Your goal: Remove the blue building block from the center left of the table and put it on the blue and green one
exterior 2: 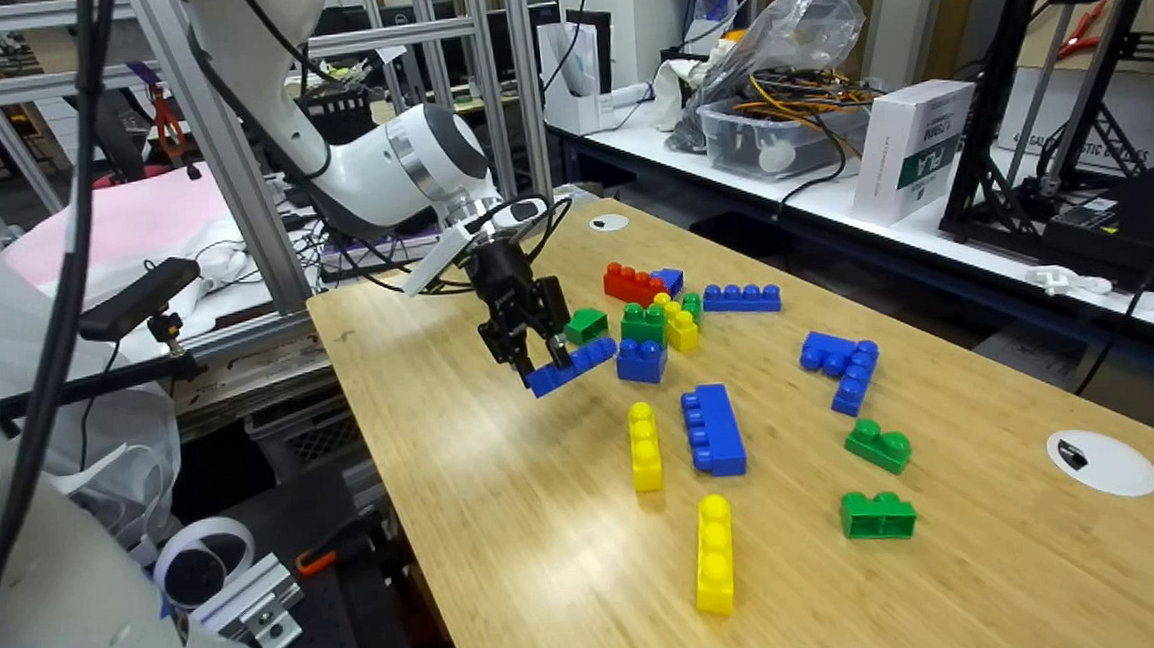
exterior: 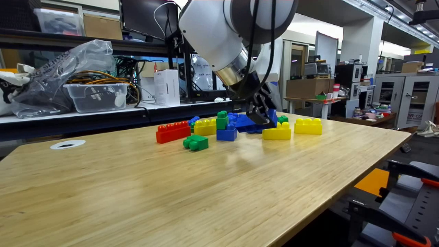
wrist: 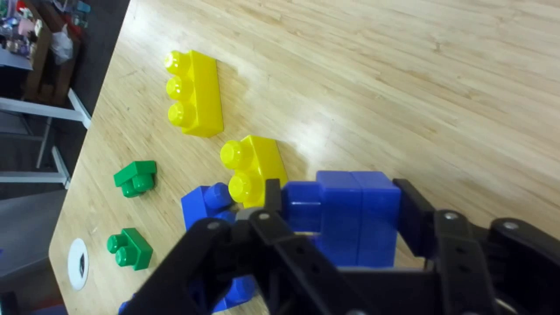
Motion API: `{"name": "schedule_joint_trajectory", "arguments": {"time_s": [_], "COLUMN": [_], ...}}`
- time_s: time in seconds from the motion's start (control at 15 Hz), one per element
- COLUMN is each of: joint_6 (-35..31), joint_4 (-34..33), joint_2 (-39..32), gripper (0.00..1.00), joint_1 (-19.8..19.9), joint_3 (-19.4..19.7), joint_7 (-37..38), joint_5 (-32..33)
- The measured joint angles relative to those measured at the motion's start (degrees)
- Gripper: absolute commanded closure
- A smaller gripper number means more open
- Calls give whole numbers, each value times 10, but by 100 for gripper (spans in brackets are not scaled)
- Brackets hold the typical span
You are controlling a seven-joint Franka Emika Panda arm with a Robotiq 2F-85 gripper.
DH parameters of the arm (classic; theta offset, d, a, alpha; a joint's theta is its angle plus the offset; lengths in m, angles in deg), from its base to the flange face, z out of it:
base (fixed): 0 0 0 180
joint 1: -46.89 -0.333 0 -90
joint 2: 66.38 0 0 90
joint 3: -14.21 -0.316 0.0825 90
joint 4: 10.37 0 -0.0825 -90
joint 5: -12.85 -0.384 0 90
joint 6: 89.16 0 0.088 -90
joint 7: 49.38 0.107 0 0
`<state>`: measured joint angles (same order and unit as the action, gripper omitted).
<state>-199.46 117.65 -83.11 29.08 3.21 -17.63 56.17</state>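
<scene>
Gripper [wrist: 339, 205] holding the blue blk [exterior 2: 578, 366], tilted in its grip.
In an exterior view, blk's just L of the grn/blue stack [exterior 2: 641, 345]; can't tell if they're touching. Stack's upright on the tbl [exterior 2: 508, 509], grn half on top. Red brick [exterior 2: 632, 285] is farther off, slightly R; yel brick [exterior 2: 714, 556] is nearest, w/ a grn brick [exterior 2: 879, 518] well off to its R.
</scene>
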Motion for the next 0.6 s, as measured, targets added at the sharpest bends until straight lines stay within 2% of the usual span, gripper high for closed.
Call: {"name": "schedule_joint_trajectory", "arguments": {"time_s": [0.6], "joint_6": [76], "joint_4": [-73], "joint_2": [-88], "gripper": [62], "joint_1": [-8], "joint_3": [16], "joint_7": [49], "joint_5": [7]}}
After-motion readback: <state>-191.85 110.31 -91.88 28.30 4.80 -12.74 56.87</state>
